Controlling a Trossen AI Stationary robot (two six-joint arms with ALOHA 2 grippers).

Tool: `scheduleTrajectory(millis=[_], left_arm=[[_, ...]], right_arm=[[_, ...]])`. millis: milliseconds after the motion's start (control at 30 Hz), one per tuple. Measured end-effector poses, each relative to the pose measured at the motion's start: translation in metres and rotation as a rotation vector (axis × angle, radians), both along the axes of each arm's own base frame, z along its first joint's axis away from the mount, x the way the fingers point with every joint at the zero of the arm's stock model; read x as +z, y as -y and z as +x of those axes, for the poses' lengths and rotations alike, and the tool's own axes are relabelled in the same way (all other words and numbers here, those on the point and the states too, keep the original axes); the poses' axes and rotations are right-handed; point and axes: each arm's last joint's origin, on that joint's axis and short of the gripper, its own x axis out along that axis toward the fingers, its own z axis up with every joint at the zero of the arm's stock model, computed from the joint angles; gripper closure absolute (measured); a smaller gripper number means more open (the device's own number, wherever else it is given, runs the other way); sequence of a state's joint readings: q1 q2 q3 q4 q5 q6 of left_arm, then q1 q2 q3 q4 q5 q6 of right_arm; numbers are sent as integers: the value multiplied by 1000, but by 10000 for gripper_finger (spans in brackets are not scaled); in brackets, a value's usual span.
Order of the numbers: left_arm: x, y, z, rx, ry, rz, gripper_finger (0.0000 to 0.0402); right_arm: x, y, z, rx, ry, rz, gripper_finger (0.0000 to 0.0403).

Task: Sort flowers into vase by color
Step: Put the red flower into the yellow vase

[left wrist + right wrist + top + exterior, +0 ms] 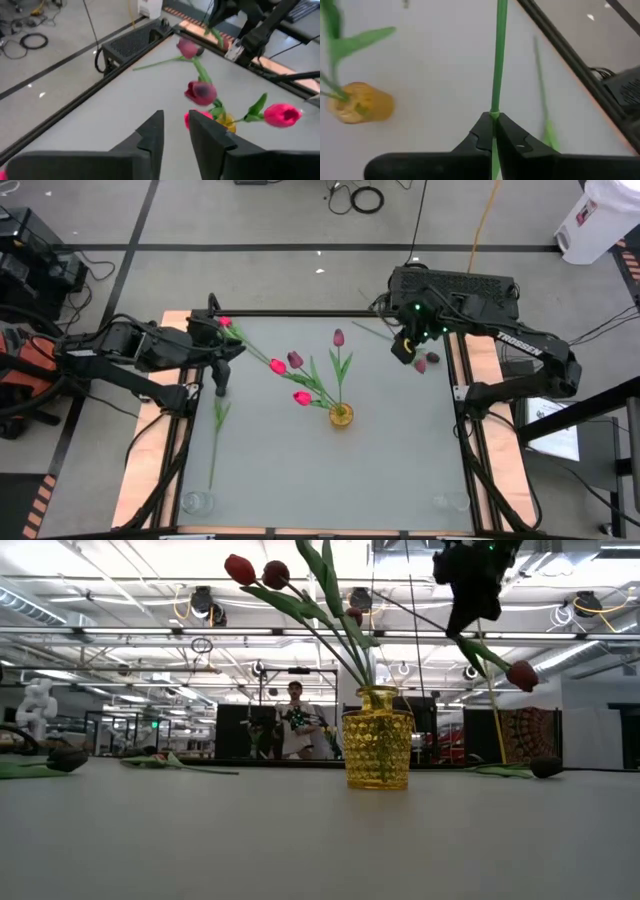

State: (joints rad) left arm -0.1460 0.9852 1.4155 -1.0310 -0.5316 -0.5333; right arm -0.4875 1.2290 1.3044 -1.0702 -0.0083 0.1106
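Our right tool (494, 131) pinches a tulip stem (498, 60) aslant; the yellow vase (341, 416) lies toward the worktop's middle. Our left tool (175, 135) stands slightly open, empty.

- The vase (341, 416) stands near the table's (400, 470) centre, with several flowers (295, 360) in it leaning toward ten o'clock.
- One loose flower (217, 423) lies at its nine o'clock, near the table's left edge.
- One more loose flower lies at two o'clock.

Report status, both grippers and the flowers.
Right gripper shut on a green stem, raised. Left gripper open, empty. Yellow vase holds several tulips. Nothing blocking.
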Motion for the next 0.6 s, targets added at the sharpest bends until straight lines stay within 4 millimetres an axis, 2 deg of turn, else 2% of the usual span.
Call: scheduleTrajectory(millis=[200, 600], left_arm=[[9, -5, 6, -28, 82, 26, 288], [16, -12, 10, -58, 148, 31, 288]], right_arm=[[14, -18, 27, 100, 44, -12, 402], [67, -23, 91, 215, 181, -95, 402]])
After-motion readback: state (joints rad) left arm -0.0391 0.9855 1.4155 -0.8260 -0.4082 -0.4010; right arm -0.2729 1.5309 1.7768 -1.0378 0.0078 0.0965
